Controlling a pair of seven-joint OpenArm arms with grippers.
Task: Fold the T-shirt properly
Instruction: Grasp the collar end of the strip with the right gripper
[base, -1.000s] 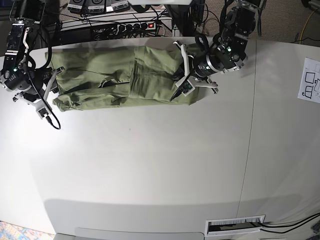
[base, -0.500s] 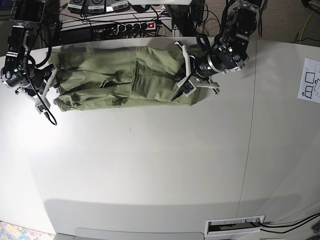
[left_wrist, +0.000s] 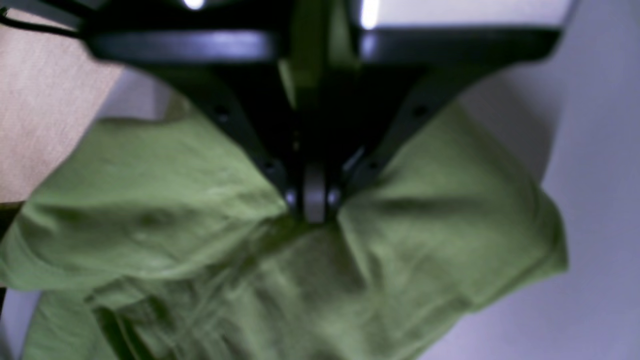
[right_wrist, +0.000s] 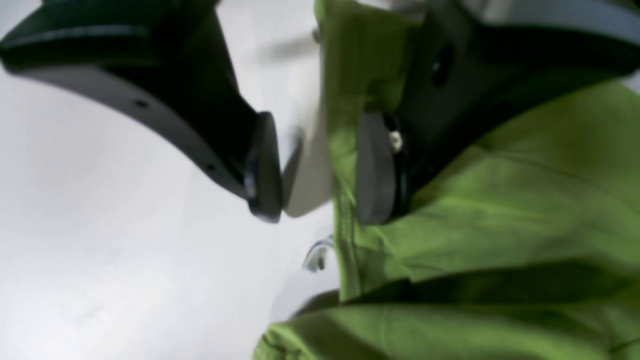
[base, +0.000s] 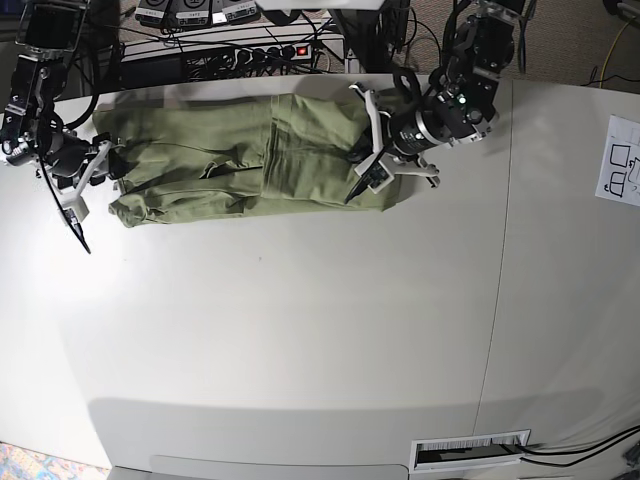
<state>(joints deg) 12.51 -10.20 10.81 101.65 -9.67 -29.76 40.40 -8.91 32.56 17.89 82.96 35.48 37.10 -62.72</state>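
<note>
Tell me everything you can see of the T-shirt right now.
The T-shirt is plain olive green, thin and soft-looking, and wrinkled. It lies as a long folded band across the table's far edge, layers overlapping near the middle. The left gripper is shut on a bunched pinch of cloth at one end. At the other end, the right gripper is open, with a cloth edge between its pads.

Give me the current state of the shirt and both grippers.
T-shirt: folded into a long band, lying flat on the table.
Left gripper: shut on the T-shirt, fabric bunched at its tips.
Right gripper: open, shirt edge between its fingers.
</note>
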